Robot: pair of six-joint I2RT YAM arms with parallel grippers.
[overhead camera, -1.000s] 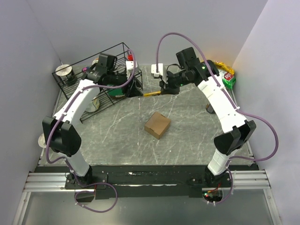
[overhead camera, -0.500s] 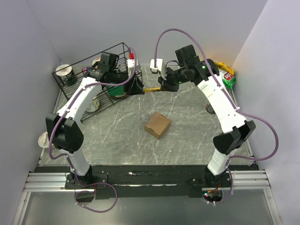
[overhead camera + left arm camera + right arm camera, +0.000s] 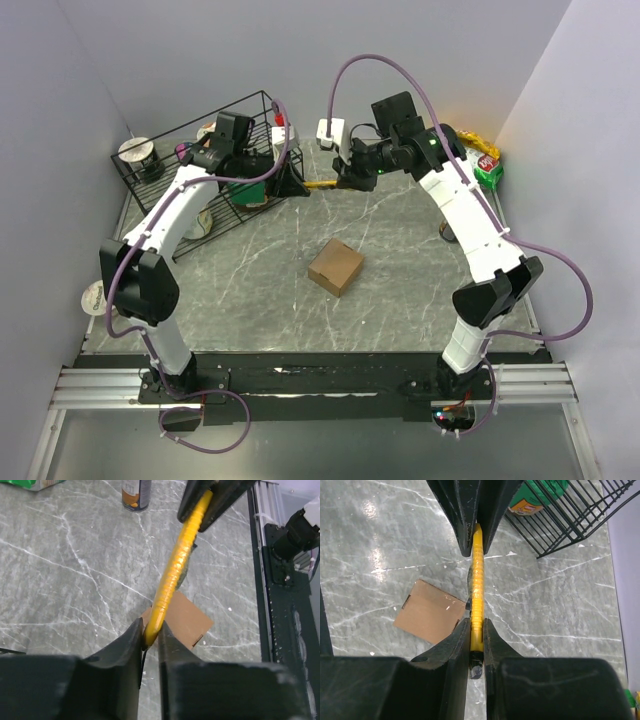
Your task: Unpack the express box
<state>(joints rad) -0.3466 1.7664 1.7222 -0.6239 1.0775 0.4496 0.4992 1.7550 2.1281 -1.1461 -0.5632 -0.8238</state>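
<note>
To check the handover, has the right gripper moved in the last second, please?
Yes. The right gripper, holding the yellow tool, shifted left toward the wire rack.

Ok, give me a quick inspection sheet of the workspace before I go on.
Surface: grey marbled tabletop, no spill seen.
Job's things: express box mid-table, closed, no claw on it.
Clutter: black wire rack rear left, items inside; green snack bag rear right; can right.
Claws: left claw and right claw each shut on an end of the yellow tool.
Cables: purple cables loop clear of the box.
Surroundings: plain walls; white-lidded tub at the left edge, yellow packet rear right.
</note>
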